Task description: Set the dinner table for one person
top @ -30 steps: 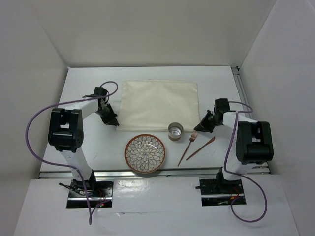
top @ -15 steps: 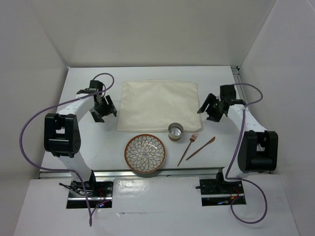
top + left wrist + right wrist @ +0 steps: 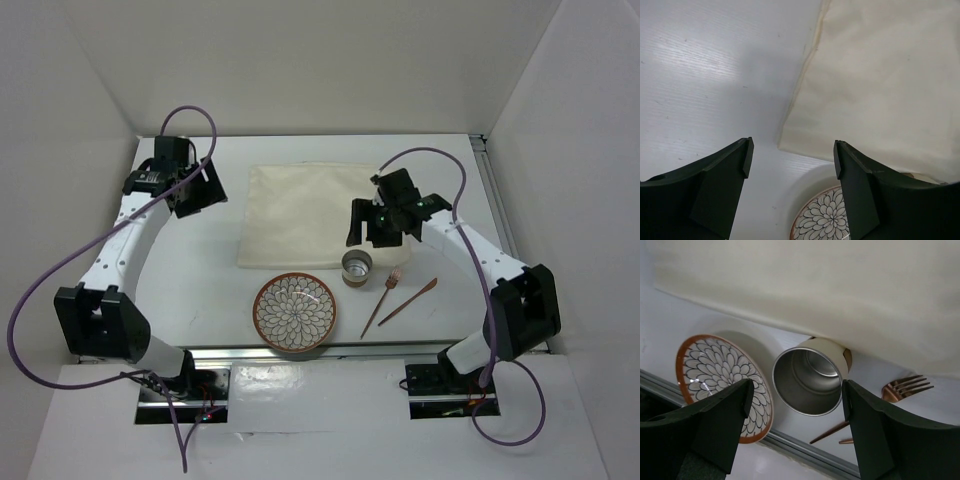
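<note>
left gripper and right gripper hang with fingers apart above the matte white dinner table, bearing one cream cloth mat, one floral round plate, one steel cup, one copper fork, one copper knife.

The matte white dinner table has aluminium rails along its near and right edges. Reading the top as a dial with 12 at the far side, a cream cloth mat lies flat from the centre towards 12. A flower-patterned plate with an orange rim sits at 6, just off the mat. A metal cup stands upright at 5, against the mat's near edge. Further out at 5 lie a copper fork, tines pointing to 1, and just beside it a slim copper utensil angled towards 2.
</note>
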